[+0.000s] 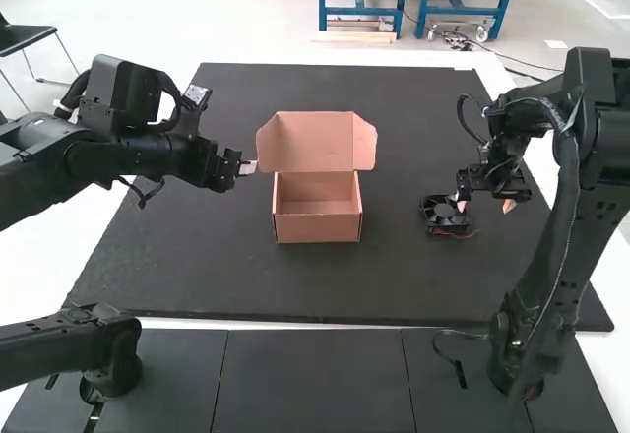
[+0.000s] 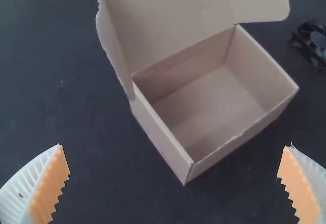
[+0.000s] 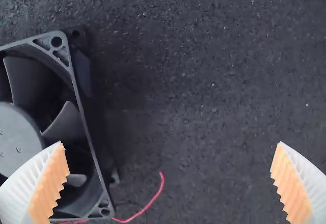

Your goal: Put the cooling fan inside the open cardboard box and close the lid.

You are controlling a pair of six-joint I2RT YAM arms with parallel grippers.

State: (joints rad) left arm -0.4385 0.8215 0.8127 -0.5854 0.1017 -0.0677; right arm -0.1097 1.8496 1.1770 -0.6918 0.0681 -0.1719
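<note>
Cooling fan (image 1: 448, 215): right of cardboard box (image 1: 317, 218), ungrasped, unboxed. Lid (image 1: 315, 143): open. Right gripper (image 1: 484, 195): spread above fan. Left gripper (image 1: 244, 166): spread, left of box.

A wide black rough-grained mat (image 1: 197, 256) lies spread flat over a white tabletop (image 1: 34, 276), covering most of it. The white tabletop shows as bare strips along the mat's left and right edges and as a thin band past its far edge. Along the table's near edge, a row of smooth black panels (image 1: 315, 384) is set off from the mat by a thin white strip, with straight seams between them. The light is even and soft. Up close, the mat (image 3: 229, 81) looks coarse, its grain flecked with pale specks.
</note>
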